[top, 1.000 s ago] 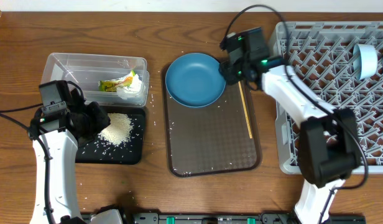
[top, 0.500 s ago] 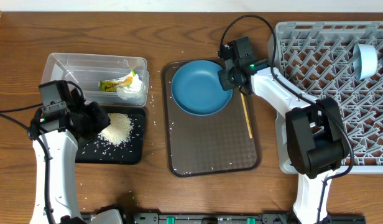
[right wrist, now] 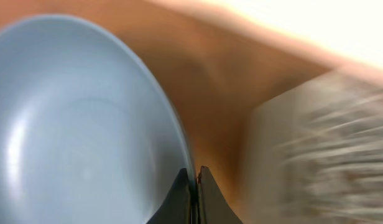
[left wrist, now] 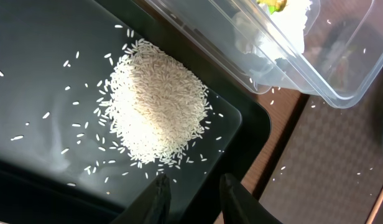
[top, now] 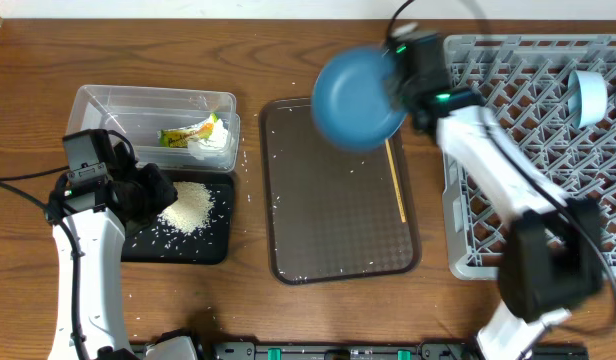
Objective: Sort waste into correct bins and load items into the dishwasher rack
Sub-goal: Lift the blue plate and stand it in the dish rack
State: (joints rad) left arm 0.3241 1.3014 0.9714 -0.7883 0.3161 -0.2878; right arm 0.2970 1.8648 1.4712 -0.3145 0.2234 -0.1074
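My right gripper (right wrist: 196,182) pinches the rim of the blue dish (top: 358,97), fingers pressed tight on its edge. It holds the dish, blurred, above the far end of the brown serving tray (top: 338,230), just beside the grey dishwasher rack (top: 528,100). The wooden stick (top: 396,180) lies along the tray's right side. My left gripper (left wrist: 191,186) hangs low over the black tray (left wrist: 30,37), fingers slightly parted with nothing between them, near the heap of rice (left wrist: 157,109), while the snack wrapper (top: 188,132) and white tissue (top: 216,143) sit in the clear tub (top: 108,105) alongside.
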